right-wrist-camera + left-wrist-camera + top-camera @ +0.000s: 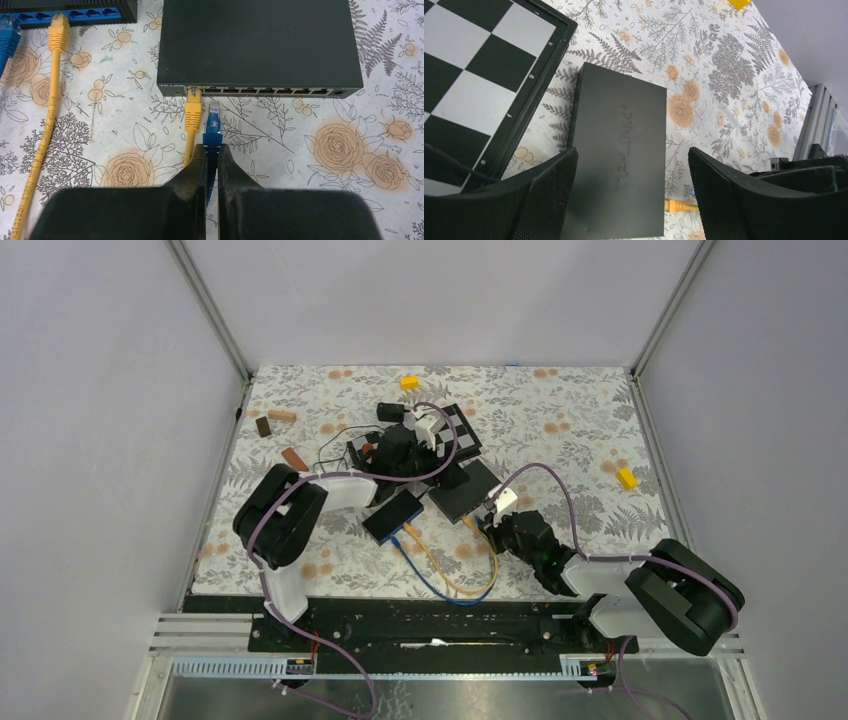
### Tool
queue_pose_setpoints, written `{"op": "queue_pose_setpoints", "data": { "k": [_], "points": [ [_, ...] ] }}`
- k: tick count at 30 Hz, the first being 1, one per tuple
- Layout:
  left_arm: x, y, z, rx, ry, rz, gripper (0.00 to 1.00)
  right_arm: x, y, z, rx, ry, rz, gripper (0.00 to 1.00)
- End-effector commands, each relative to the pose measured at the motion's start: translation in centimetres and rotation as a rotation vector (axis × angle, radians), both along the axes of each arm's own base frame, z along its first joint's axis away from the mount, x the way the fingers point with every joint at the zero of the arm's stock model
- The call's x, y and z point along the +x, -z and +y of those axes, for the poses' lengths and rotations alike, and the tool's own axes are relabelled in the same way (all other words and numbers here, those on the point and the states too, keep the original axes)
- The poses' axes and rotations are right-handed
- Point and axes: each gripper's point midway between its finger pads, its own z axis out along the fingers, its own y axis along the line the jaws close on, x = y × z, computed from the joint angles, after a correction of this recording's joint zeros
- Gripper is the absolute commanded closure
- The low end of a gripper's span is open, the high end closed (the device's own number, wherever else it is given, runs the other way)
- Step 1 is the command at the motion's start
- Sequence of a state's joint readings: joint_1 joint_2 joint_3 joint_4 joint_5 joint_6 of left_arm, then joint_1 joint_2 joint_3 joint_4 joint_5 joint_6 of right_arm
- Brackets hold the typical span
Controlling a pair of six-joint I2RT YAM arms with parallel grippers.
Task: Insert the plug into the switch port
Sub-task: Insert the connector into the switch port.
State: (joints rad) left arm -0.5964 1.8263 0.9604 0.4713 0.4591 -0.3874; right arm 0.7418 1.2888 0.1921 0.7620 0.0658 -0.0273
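The black switch (260, 45) lies flat with its row of ports (265, 91) facing my right gripper (212, 150). That gripper is shut on the ribbed boot of the blue plug (214, 117). The plug's clear tip points at the ports and stops a short way in front of the second port from the left. A yellow plug (193, 107) sits in the leftmost port. My left gripper (631, 175) hangs over the switch (619, 150) with its fingers (549, 195) spread to either side, open; a gap shows at the right finger. From above, the switch (465, 490) lies between both grippers.
A second black switch with blue ports (393, 515) lies to the left, with yellow and blue cables (450, 575) looping toward the near edge. A chessboard (458, 430) sits behind the switch. Small yellow blocks (627, 478) and brown blocks (294, 458) are scattered on the flowered cloth.
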Motion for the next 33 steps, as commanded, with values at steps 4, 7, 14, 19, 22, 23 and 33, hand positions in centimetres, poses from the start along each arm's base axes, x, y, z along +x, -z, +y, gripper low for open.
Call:
{"op": "queue_pose_setpoints", "data": {
  "k": [4,7,14,19,22,23,33],
  "points": [
    [2.6,0.1,-0.8,0.023,0.001,-0.072,0.2,1.9,-0.9,0.5,-0.001,0.043,-0.052,1.0],
    [2.7,1.3,-0.7,0.053,0.021,-0.048,0.29,2.2,-0.5,0.4,-0.016,0.065,-0.032,1.0],
    [2.5,2.8,-0.4,0.083,0.026,-0.01,0.33,2.4,0.0,0.4,-0.03,0.074,-0.016,1.0],
    [2.6,3.6,-0.2,0.1,0.018,0.008,0.29,2.3,0.0,0.7,-0.038,0.055,-0.009,1.0],
    [2.6,4.1,-0.2,0.109,0.027,0.022,0.28,2.4,0.3,0.7,-0.048,0.061,0.01,1.0],
    [2.5,4.2,-0.2,0.112,0.032,0.023,0.28,2.5,0.3,0.7,-0.051,0.064,0.014,1.0],
    [1.9,5.3,0.1,0.142,0.053,0.054,0.32,2.9,0.9,0.7,-0.084,0.094,0.049,1.0]
  ]
}}
